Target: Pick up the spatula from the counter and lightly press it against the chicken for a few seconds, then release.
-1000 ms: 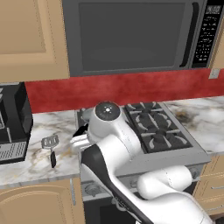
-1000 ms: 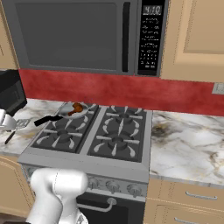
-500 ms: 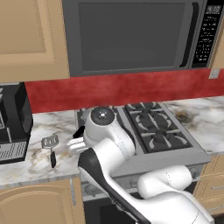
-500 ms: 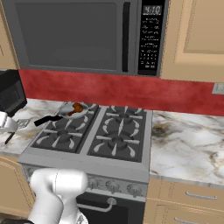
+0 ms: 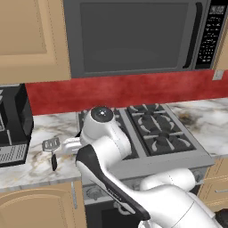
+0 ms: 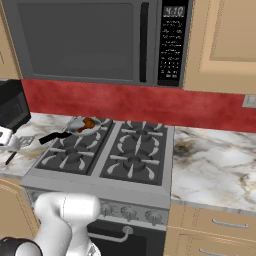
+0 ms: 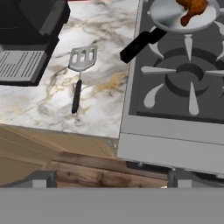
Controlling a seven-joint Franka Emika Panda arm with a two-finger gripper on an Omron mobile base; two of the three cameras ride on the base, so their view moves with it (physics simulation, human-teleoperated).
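The spatula (image 7: 79, 74) lies on the marble counter (image 7: 43, 105), left of the stove, with its slotted metal head away from the counter's front edge and its black handle toward that edge. It also shows beside my arm (image 5: 104, 133) as the spatula (image 5: 52, 151), and at the far left as the spatula (image 6: 17, 146). The chicken (image 7: 192, 6) sits in a grey pan (image 7: 168, 17) on the stove's back left burner, seen too as the chicken (image 6: 88, 123). My gripper (image 7: 111, 178) hovers over the counter's front edge, open and holding nothing, fingertips (image 7: 41, 177) wide apart.
A black coffee machine (image 7: 30, 35) stands on the counter just left of the spatula. The pan's black handle (image 7: 140, 43) juts out toward the spatula's head. The stove (image 5: 164, 133) has raised grates, and a microwave (image 6: 90, 40) hangs above it.
My arm has swung slightly to the left, toward the spatula. The spatula, pan and chicken have not moved, and the jaws stay wide.
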